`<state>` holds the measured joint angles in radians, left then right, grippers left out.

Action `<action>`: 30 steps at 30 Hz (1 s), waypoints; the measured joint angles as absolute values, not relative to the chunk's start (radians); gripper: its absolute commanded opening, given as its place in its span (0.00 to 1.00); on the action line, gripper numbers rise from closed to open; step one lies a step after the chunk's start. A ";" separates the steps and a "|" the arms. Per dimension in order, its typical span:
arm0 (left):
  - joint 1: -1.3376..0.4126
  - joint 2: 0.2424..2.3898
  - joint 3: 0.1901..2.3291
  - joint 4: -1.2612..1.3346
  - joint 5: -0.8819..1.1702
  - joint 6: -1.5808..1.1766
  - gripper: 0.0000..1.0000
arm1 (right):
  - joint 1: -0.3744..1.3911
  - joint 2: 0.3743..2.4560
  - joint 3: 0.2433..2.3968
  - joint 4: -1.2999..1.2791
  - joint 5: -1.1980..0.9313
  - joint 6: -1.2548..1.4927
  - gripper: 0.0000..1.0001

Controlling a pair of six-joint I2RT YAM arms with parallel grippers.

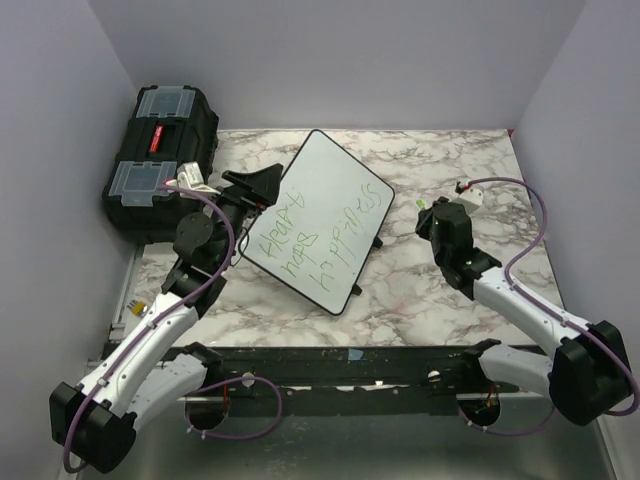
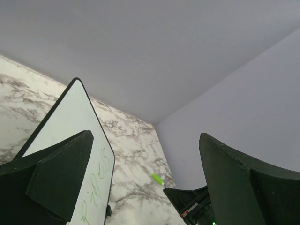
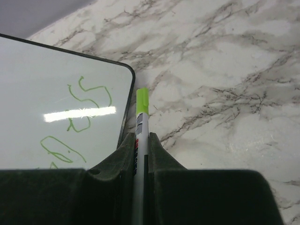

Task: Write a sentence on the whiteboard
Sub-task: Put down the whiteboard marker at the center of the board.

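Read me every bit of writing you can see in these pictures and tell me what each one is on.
"happiness": last line of the green sentence on the whiteboard.
"Healthy", perhaps: its first line, unclear.
"hags" or "hugs": middle line, unclear.
On the toolbox, a red label: too small.
On the marker, a label: blurred.

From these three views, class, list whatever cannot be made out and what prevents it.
Top view: the sentence is too small to read surely; the left gripper covers some whiteboard edge.
Left wrist view: its own finger hides most writing.
Right wrist view: the right gripper buries the marker rear; the frame cuts the letters.
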<state>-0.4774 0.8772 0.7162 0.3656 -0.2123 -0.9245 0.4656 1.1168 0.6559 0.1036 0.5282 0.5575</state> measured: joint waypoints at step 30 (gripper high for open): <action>-0.469 0.797 0.704 0.343 -0.208 -0.744 0.98 | 0.295 1.252 0.542 0.054 0.297 0.762 0.43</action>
<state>-0.4686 0.7967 0.7040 0.3431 -0.2081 -0.7441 0.2951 1.2518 0.5423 0.0536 0.2970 0.7624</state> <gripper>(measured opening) 0.978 0.404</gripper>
